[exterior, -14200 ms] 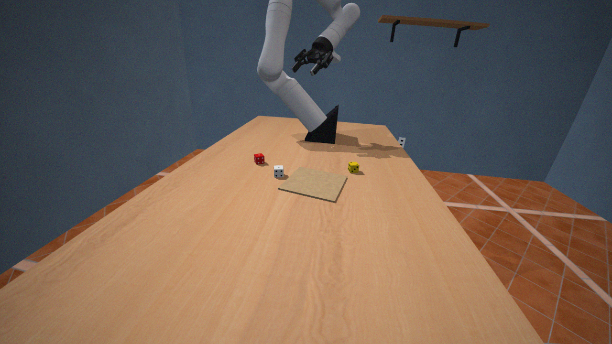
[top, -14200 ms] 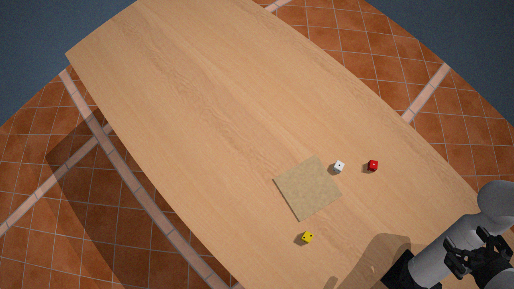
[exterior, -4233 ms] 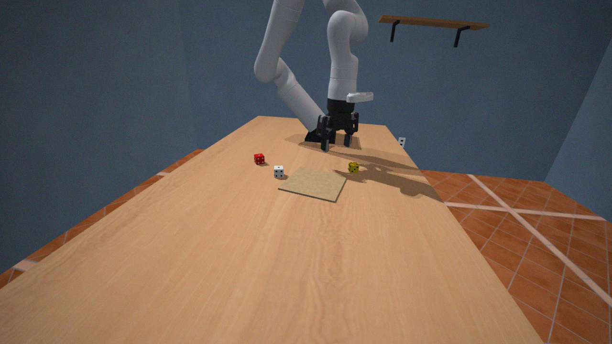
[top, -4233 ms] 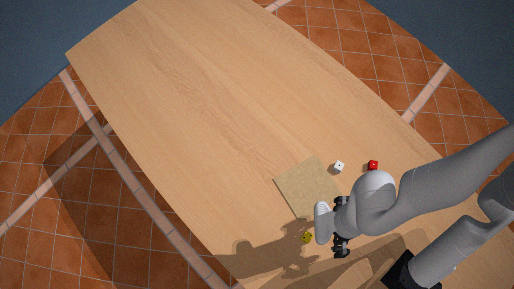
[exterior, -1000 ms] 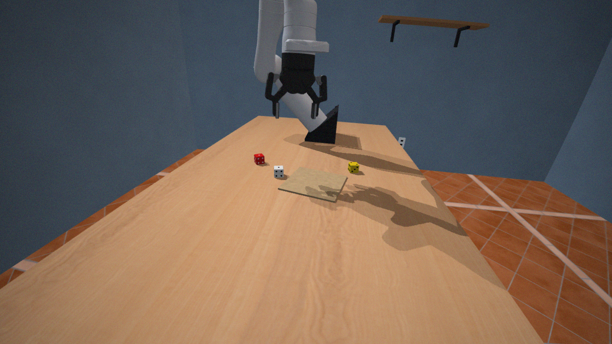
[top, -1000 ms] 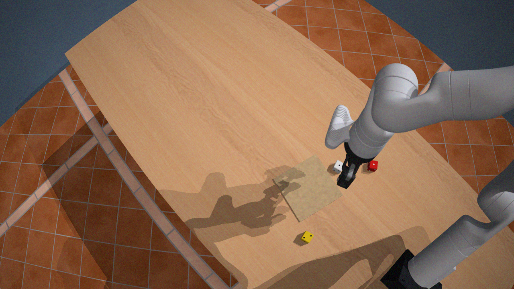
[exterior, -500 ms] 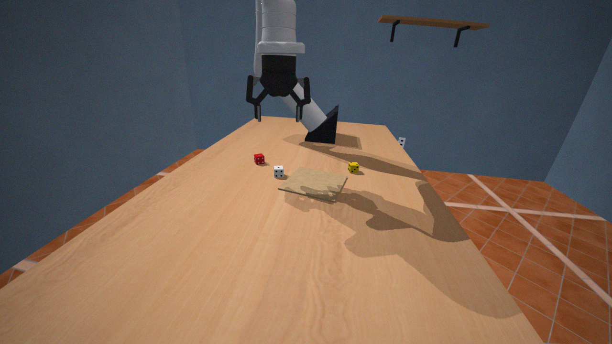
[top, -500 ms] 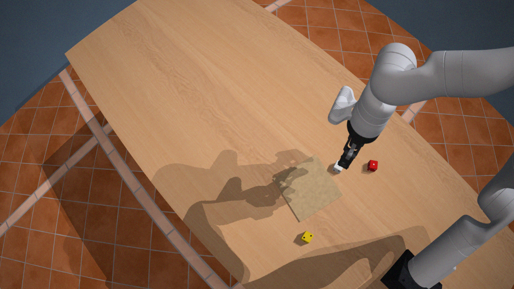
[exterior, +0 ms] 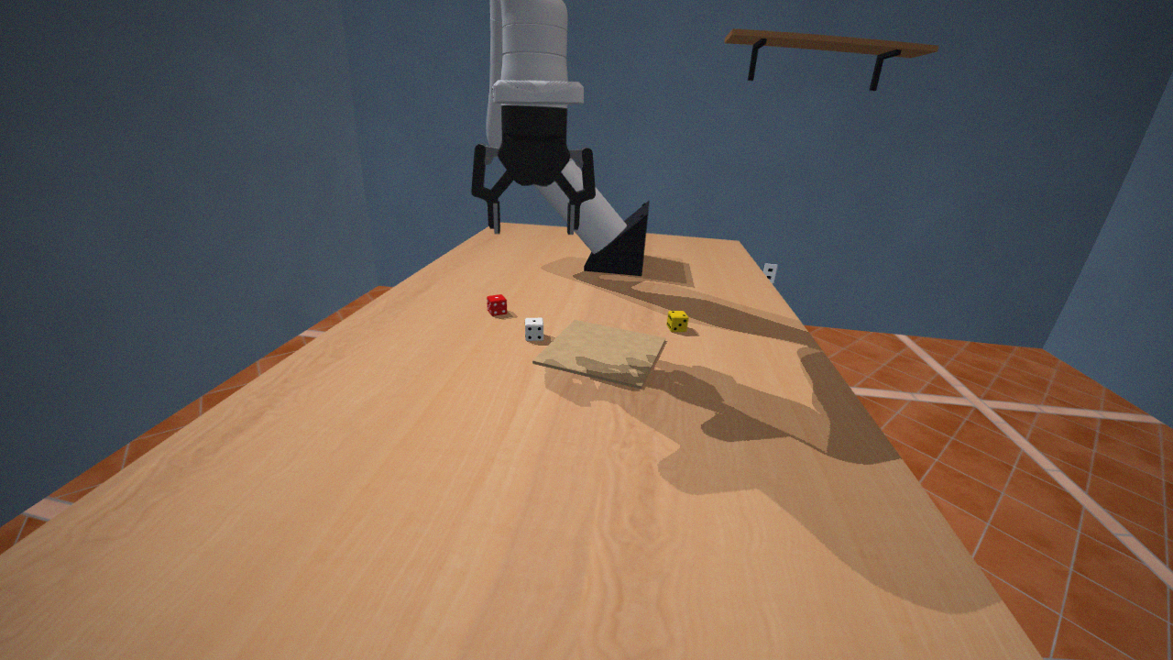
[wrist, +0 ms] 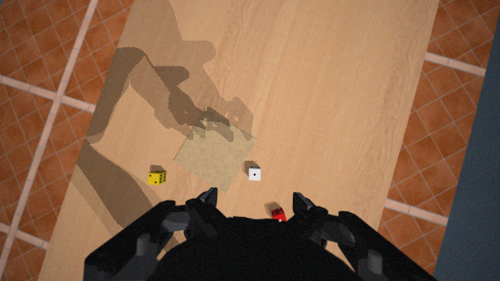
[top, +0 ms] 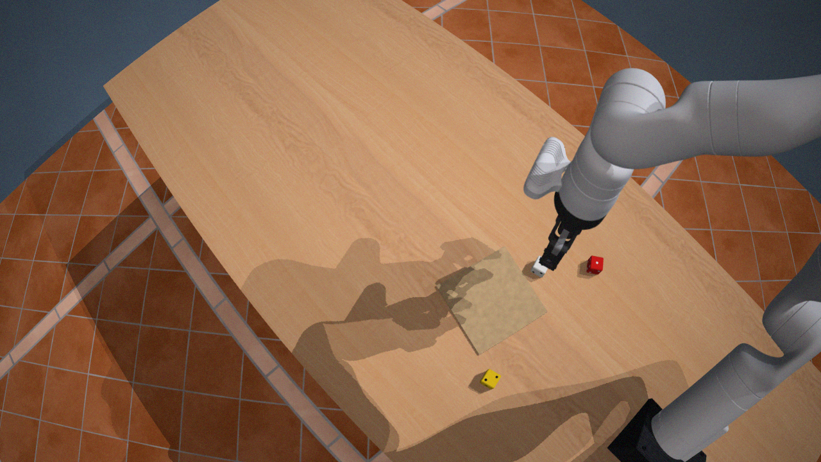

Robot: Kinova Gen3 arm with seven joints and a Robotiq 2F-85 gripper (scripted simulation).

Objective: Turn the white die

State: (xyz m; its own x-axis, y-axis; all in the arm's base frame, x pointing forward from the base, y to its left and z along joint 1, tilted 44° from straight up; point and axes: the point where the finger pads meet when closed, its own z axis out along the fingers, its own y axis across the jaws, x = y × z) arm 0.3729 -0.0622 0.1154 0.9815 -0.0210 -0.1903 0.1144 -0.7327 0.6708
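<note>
The white die lies flat on the bare table, just off one edge of the tan mat. Its top face shows one pip in the wrist view. My gripper is open and empty. It hangs high above the table, over the spot between the white die and the red die. The yellow die lies on the table off the mat's opposite side.
The arm's black base is fixed at the table's end behind the dice. The arm's shadow falls across part of the mat and the wooden table. A wall shelf hangs far behind.
</note>
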